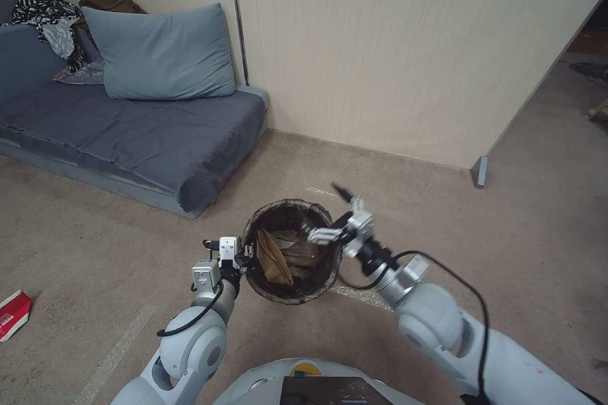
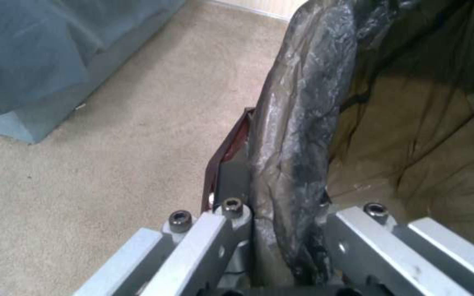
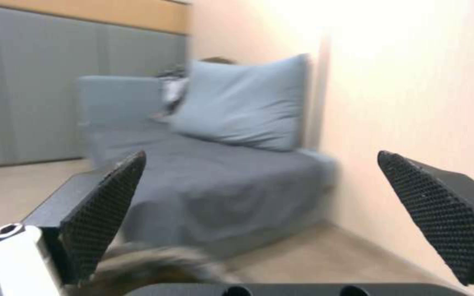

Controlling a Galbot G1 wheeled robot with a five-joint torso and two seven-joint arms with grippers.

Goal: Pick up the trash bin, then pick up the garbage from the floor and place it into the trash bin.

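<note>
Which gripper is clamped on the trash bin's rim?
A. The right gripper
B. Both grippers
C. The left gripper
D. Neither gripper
C: the left gripper pinches the liner-wrapped rim of the trash bin, while the right gripper hangs open above the bin's mouth, holding nothing.

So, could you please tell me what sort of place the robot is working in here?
Probably a living room or lounge corner of a home. A low grey sofa bed with a big pillow stands against a pale wall, and beige carpet covers the floor.
</note>
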